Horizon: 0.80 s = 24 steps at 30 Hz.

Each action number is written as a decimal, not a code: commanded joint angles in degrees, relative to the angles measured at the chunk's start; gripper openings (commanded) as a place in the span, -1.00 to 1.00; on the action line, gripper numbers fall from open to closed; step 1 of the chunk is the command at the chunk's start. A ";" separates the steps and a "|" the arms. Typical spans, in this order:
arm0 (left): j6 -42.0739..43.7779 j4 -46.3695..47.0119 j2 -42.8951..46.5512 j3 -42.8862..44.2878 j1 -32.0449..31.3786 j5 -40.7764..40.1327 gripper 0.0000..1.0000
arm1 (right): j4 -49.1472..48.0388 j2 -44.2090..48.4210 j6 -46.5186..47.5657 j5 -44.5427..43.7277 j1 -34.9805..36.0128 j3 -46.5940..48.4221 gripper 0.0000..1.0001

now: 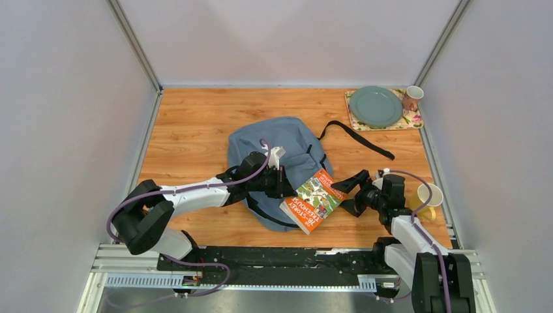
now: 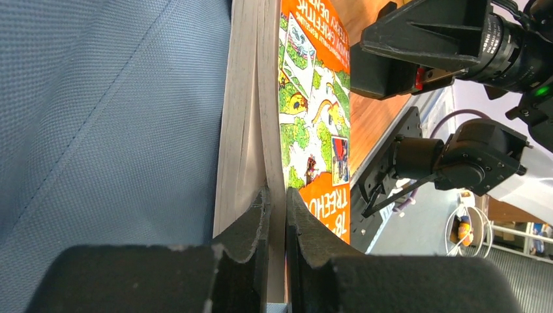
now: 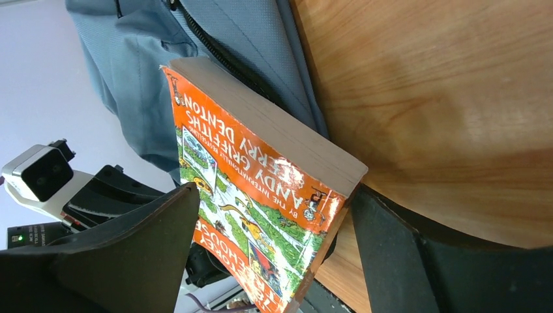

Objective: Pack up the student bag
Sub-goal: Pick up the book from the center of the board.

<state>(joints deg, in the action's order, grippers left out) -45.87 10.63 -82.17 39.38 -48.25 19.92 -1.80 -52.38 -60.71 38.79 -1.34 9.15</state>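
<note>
The grey-blue student bag (image 1: pixel 280 140) lies flat mid-table, also seen in the left wrist view (image 2: pixel 98 130) and the right wrist view (image 3: pixel 130 52). An orange paperback book (image 1: pixel 314 200) rests tilted against the bag's near right edge. My left gripper (image 1: pixel 283 182) is shut on the book's front cover and some pages (image 2: pixel 313 98), with the jaws (image 2: pixel 277 199) pinching its edge. My right gripper (image 1: pixel 349 189) is open, and its jaws (image 3: pixel 274 195) straddle the book's right corner (image 3: pixel 261 150) without closing on it.
A black strap (image 1: pixel 358 137) trails from the bag to the right. A green plate (image 1: pixel 375 106) on a floral placemat (image 1: pixel 417 120) and a brown mug (image 1: pixel 412 98) sit back right. A yellow cup (image 1: pixel 427 199) stands beside the right arm.
</note>
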 commanded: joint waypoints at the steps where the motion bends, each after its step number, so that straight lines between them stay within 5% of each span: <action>1: 1.66 -1.67 -1.85 2.63 -0.18 2.66 -1.00 | -8.74 -2.72 -1.96 -0.73 2.91 0.61 0.72; 9: 1.31 -0.88 -3.78 3.25 -0.09 5.64 -1.00 | -11.11 0.17 -4.59 -3.63 4.77 -1.06 0.50; 19: 0.78 3.60 -4.23 2.99 -0.18 9.43 -1.00 | -3.12 14.57 -4.07 -7.76 4.77 0.17 -0.83; 22: 0.60 5.00 -4.14 2.64 -0.18 10.13 -0.95 | -1.10 15.81 -3.89 -7.41 4.77 0.87 -1.00; 24: 0.25 5.71 -3.70 2.46 -0.09 10.83 -0.67 | -0.75 15.91 -3.72 -6.53 4.86 1.22 -1.00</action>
<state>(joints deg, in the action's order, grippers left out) -45.87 11.38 -86.08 40.91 -47.44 25.26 -1.87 -37.63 -63.00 30.37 2.94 7.33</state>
